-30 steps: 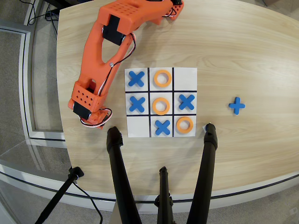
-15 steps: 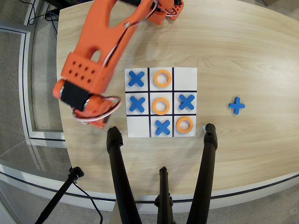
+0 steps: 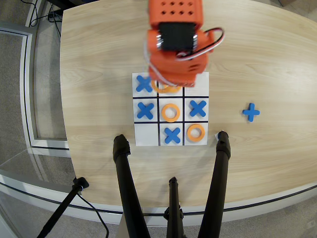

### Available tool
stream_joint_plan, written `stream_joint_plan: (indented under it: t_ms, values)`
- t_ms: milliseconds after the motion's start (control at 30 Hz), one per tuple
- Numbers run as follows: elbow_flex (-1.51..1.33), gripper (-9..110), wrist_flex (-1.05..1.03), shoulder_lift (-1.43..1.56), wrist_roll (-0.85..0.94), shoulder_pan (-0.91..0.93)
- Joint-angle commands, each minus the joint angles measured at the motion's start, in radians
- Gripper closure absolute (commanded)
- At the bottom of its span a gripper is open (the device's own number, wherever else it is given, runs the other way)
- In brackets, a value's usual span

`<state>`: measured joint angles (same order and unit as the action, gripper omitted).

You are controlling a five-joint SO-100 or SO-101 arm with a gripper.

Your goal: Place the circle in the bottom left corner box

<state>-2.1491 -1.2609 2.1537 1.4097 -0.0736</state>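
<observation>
Orange circle (image 3: 166,88) flat, holed, half-hidden under arm (image 3: 176,44); jaws' state unclear

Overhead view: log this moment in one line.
arm over board's top row | ring under it, partly hidden | grip unclear | bottom-left cell empty

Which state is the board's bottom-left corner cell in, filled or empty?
Empty: the white bottom-left corner cell of the overhead view holds no piece.
</observation>
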Motion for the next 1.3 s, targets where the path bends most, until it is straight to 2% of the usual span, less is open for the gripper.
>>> stream_joint_plan:
  t_ms: [0,133,300,633,1267]
  values:
    - [-0.012,102,-0.017,0.054,-0.098,-0.156]
    - [-0.031,102,0.005,0.048,-0.201,-0.298]
    - [-0.087,102,0.077,0.041,-0.235,-0.38]
    - [-0.225,102,0.344,-0.087,-0.218,-0.357]
    - [-0.262,102,0.555,-0.288,-0.218,-0.36]
